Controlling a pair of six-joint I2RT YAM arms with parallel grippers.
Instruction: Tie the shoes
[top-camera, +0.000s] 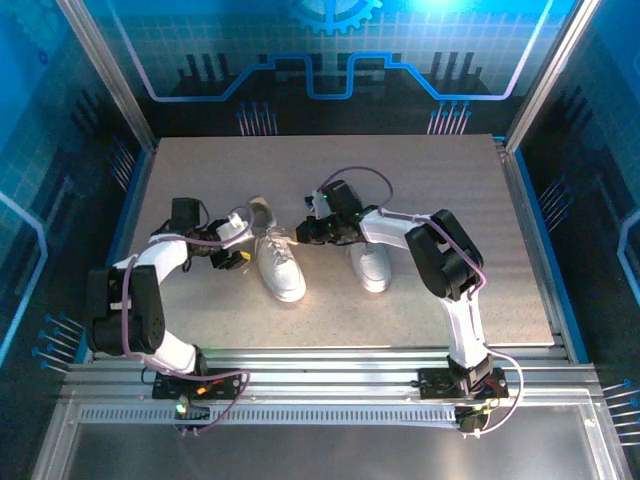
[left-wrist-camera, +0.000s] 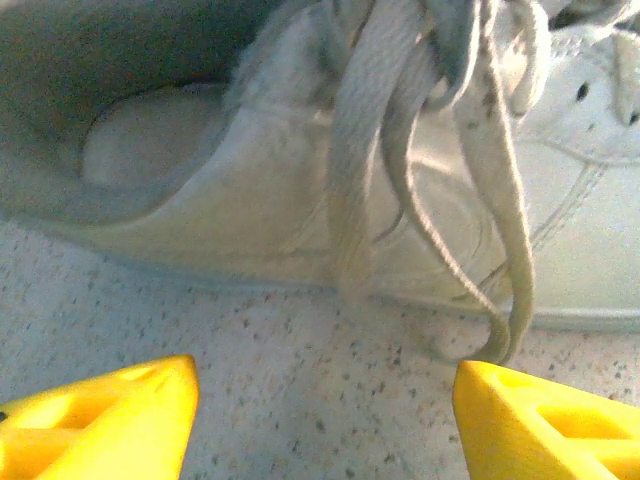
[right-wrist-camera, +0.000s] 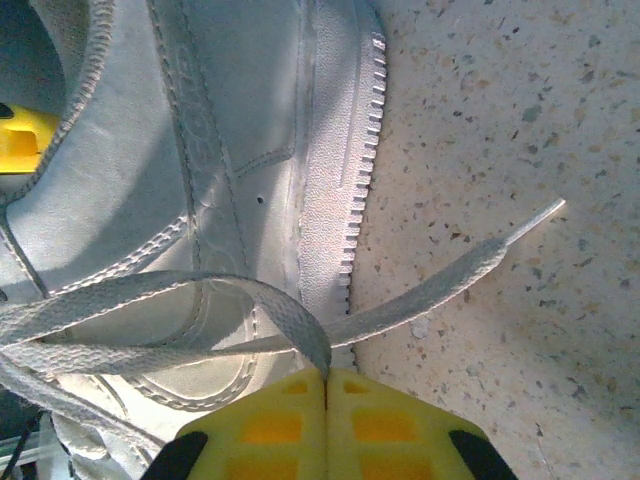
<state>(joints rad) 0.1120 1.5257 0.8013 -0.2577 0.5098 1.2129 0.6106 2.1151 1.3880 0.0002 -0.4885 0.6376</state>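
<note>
Laces (left-wrist-camera: 350, 200) of the white sneaker (left-wrist-camera: 200, 220) hang down its near flank dead ahead of the left gripper (left-wrist-camera: 325, 385), jaws wide and empty, while across the sneaker the right gripper (right-wrist-camera: 327, 380) is pinched tight on a lace loop (right-wrist-camera: 235, 290) over its other flank.

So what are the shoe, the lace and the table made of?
The shoe looks like smooth white leather or fake leather, with stitched seams and a punched hole. The lace is flat woven cloth, slightly fuzzy. The table is a hard speckled top, maybe stone-look laminate.
</note>
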